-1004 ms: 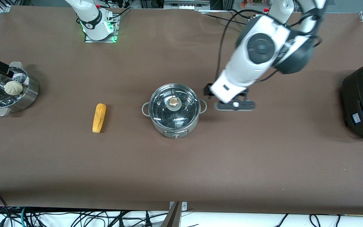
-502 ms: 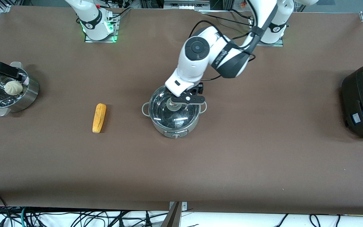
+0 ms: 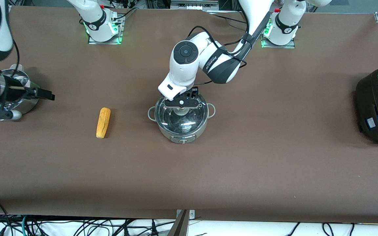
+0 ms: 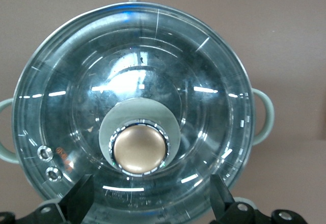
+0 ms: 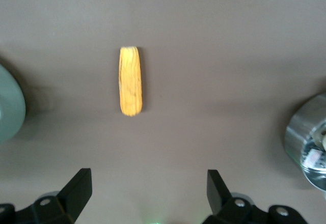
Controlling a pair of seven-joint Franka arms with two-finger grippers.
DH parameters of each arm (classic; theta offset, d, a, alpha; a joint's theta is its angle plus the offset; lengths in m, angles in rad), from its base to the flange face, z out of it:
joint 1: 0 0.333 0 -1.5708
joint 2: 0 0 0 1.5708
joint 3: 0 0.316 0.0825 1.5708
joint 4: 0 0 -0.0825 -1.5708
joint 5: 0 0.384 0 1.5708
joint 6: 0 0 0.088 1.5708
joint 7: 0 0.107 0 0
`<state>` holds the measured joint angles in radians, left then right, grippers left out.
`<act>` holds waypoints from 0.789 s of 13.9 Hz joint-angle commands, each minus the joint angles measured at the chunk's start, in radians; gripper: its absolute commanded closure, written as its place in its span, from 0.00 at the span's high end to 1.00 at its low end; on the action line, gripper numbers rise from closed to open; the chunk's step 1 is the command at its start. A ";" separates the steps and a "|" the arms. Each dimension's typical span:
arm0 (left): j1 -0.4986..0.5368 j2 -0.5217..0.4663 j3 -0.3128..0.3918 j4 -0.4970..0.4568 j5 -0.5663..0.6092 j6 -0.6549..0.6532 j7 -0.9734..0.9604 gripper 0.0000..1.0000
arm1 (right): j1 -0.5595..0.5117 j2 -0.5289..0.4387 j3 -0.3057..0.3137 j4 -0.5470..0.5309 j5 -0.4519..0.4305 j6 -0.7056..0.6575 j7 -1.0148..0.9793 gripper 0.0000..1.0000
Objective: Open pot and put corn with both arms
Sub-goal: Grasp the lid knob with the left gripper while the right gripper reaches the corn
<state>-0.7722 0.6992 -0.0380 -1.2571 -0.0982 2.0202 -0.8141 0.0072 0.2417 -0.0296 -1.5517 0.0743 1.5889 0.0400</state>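
Observation:
The steel pot [image 3: 181, 129] stands mid-table with its glass lid [image 3: 192, 114] on. My left gripper [image 3: 181, 105] hangs open just over the lid. In the left wrist view the tan knob [image 4: 139, 150] sits a little ahead of the gap of the left gripper [image 4: 150, 199], with the fingers [image 4: 81, 199] wide apart and touching nothing. The corn [image 3: 103, 122] lies on the table toward the right arm's end. My right gripper [image 3: 46, 95] is open and empty in the air between the steamer basket and the corn. The right wrist view shows the corn [image 5: 130, 81] well ahead of the right gripper [image 5: 147, 191].
A steel steamer basket [image 3: 31, 101] stands at the right arm's end, mostly hidden by the right arm; it also shows in the right wrist view [image 5: 305, 140]. A big black cooker [image 3: 377, 105] stands at the left arm's end. Bare brown table lies between them.
My left arm swung from beside the pot to over the lid and settled above the knob. My right arm moved from over the steamer basket toward the corn.

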 commanded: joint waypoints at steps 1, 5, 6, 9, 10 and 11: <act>-0.013 0.037 0.020 0.051 0.046 0.006 -0.002 1.00 | 0.046 0.019 -0.003 -0.053 0.009 0.118 0.092 1.00; -0.007 0.045 0.045 0.065 0.058 0.006 0.067 1.00 | 0.085 0.106 -0.003 -0.050 0.010 0.259 0.194 1.00; -0.007 0.046 0.055 0.073 0.058 0.006 0.072 1.00 | 0.102 0.123 -0.003 -0.050 0.012 0.278 0.221 1.00; -0.002 0.051 0.058 0.077 0.058 0.006 0.076 1.00 | 0.143 0.168 -0.003 -0.051 0.015 0.328 0.308 1.00; -0.003 0.056 0.058 0.080 0.058 0.008 0.072 1.00 | 0.151 0.192 -0.003 -0.053 0.019 0.345 0.310 1.00; -0.003 0.059 0.058 0.081 0.058 0.008 0.069 1.00 | 0.157 0.217 -0.003 -0.056 0.021 0.358 0.310 1.00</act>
<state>-0.7685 0.7296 0.0142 -1.2183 -0.0568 2.0367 -0.7564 0.1528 0.4255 -0.0274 -1.6001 0.0769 1.9146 0.3334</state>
